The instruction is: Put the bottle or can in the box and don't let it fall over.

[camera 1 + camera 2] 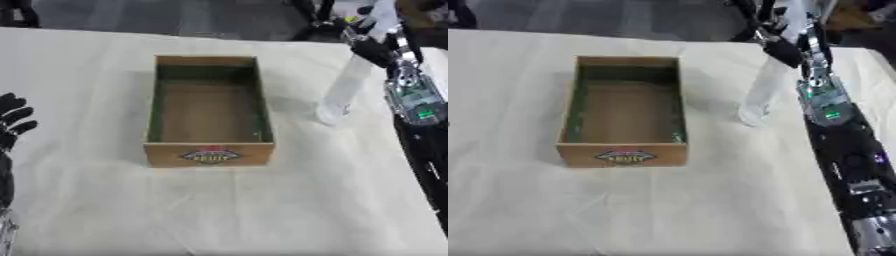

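- The table (105, 210), covered with a pale cream cloth, fills nearly the whole frame; a dark floor runs along the top edge.
- The wooden box (208, 111) sits at centre frame, open side up and empty, its long axis running from top to bottom of the picture, with a label on the near end wall.
- The right arm enters from the lower right, and the right hand (374, 49) is curled around the upper part of the bottle (346, 87).
- The bottle is clear and tall, standing just to the right of the box, its top tilted toward the upper right and its base on or just above the cloth; which of the two cannot be told.
- The coming move likely turns on this: the box lies directly left of the held bottle, so the bottle must rise over the right wall and come down upright.
- The left hand (12, 120) rests at the left edge, fingers relaxed and upward, well apart from the box.
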`<control>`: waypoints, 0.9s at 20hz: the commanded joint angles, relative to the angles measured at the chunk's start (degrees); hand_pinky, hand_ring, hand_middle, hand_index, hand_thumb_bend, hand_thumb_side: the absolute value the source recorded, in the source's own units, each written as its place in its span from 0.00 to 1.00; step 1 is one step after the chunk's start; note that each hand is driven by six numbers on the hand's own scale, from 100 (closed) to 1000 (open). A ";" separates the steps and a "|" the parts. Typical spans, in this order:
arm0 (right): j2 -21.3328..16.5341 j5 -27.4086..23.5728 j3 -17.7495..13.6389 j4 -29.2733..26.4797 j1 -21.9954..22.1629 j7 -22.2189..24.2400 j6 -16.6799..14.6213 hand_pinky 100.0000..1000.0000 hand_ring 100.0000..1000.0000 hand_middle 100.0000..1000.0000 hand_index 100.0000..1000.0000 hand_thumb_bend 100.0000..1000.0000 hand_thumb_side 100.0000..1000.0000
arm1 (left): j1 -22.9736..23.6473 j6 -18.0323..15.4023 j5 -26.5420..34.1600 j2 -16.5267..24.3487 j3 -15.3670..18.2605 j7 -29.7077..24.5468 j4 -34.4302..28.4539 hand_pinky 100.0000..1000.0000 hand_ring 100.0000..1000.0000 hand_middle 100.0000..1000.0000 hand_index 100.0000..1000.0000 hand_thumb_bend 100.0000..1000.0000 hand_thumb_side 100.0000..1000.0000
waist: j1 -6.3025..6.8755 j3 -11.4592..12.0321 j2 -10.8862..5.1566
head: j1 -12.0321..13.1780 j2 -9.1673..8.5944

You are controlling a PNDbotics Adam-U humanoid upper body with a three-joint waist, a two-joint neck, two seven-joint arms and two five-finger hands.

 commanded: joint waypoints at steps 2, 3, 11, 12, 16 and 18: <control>-1.84 -0.56 -0.12 -0.87 -0.76 -1.67 0.00 0.56 0.56 0.37 0.58 0.39 0.33 | -0.45 -0.10 0.02 0.23 0.00 -0.05 -1.16 0.73 0.75 0.69 0.80 0.25 0.82 | 0.17 -0.14 -1.12 | 0.17 -0.20; -1.86 -0.62 -0.10 -0.89 -0.77 -1.98 0.02 0.55 0.56 0.35 0.56 0.38 0.33 | -0.45 -0.10 0.03 0.23 0.00 -0.04 -1.17 0.73 0.75 0.69 0.80 0.25 0.82 | 0.17 -0.16 -1.12 | 0.18 -0.20; -1.94 -1.34 0.09 -1.21 -0.88 -3.58 0.06 0.55 0.53 0.30 0.40 0.33 0.32 | -0.40 -0.09 0.02 0.21 0.00 -0.01 -1.17 0.73 0.75 0.69 0.80 0.25 0.82 | 0.17 -0.20 -1.14 | 0.18 -0.09; -1.96 -1.39 0.11 -1.26 -0.91 -3.76 0.09 0.54 0.53 0.30 0.39 0.32 0.31 | -0.40 -0.10 0.01 0.22 0.00 -0.01 -1.17 0.73 0.75 0.69 0.80 0.25 0.82 | 0.16 -0.20 -1.15 | 0.19 -0.06; -2.00 -1.62 0.22 -1.44 -0.97 -4.28 0.16 0.54 0.52 0.29 0.35 0.29 0.31 | -0.35 -0.09 0.00 0.22 0.02 0.03 -1.16 0.73 0.75 0.69 0.80 0.25 0.82 | 0.13 -0.23 -1.17 | 0.25 0.04; -2.01 -1.76 0.34 -1.57 -1.02 -4.31 0.14 0.54 0.52 0.29 0.34 0.29 0.31 | -0.37 -0.09 0.01 0.21 0.02 0.03 -1.16 0.73 0.75 0.69 0.80 0.25 0.82 | 0.12 -0.23 -1.20 | 0.29 0.06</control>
